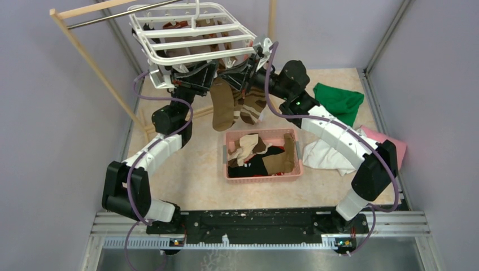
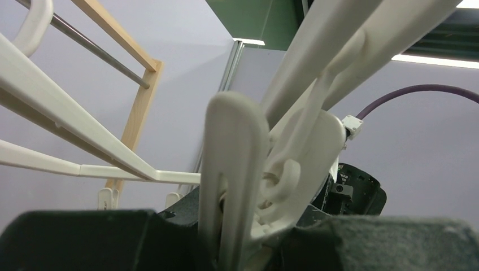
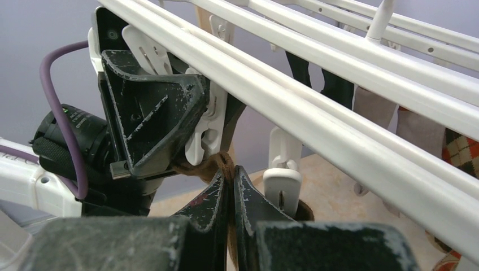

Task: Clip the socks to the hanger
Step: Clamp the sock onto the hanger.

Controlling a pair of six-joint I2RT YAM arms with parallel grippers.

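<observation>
Overhead: hanger (image 1: 197,55) hangs tilted above both arms, brown sock (image 1: 223,104) dangling beneath it. Left wrist: left pincer (image 2: 229,248) clamped on a white clip (image 2: 234,169). Right wrist: right pincer (image 3: 230,178) pressed together on the brown sock's edge, just under that clip.

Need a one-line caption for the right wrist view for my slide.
Right gripper pinches a brown sock up to a clip gripped by the left gripper under the hanger.
</observation>
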